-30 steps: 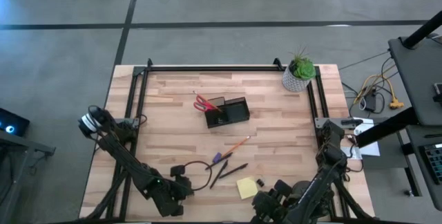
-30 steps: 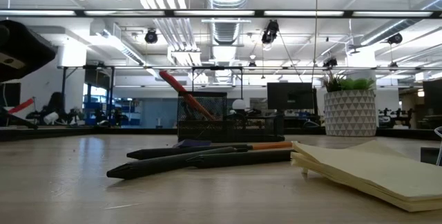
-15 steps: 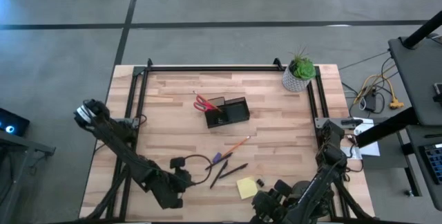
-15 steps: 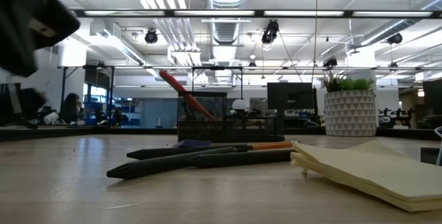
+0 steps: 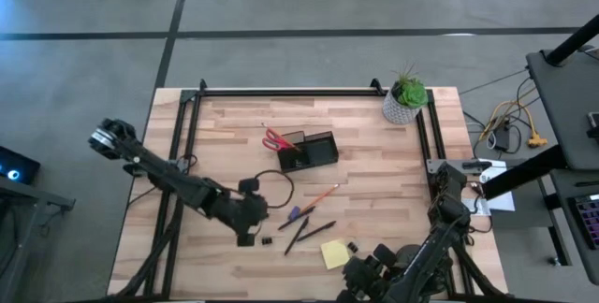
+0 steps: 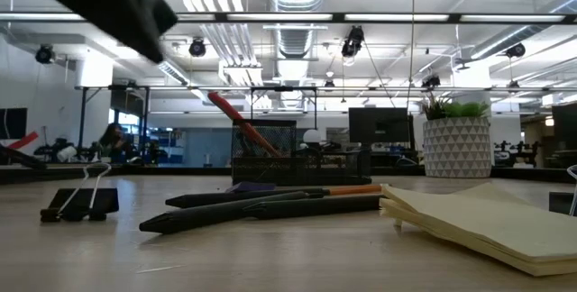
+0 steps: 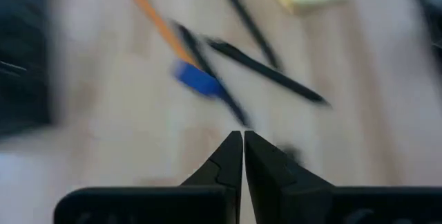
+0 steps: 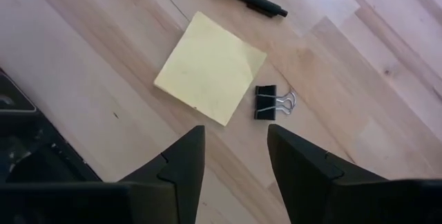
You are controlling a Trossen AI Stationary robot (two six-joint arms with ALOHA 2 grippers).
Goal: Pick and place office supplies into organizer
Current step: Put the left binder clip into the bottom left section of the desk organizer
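Left gripper (image 5: 247, 238) hangs over the table's front-left part, fingers pressed together with nothing between them, near a binder clip (image 5: 267, 241) lying on the wood. Right gripper (image 8: 233, 156) waits at the front edge, fingers spread, above the sticky pad (image 8: 210, 67) and a second clip (image 8: 266, 102). Pens (image 5: 309, 232) and pencil (image 5: 323, 194) lie mid-table. Scissors (image 5: 277, 141) stand in the organizer (image 5: 309, 151).

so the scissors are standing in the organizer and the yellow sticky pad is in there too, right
Not quite. The scissors do stand in the organizer, but the yellow sticky pad lies flat on the table, next to a binder clip. The high view and right wrist view show it.
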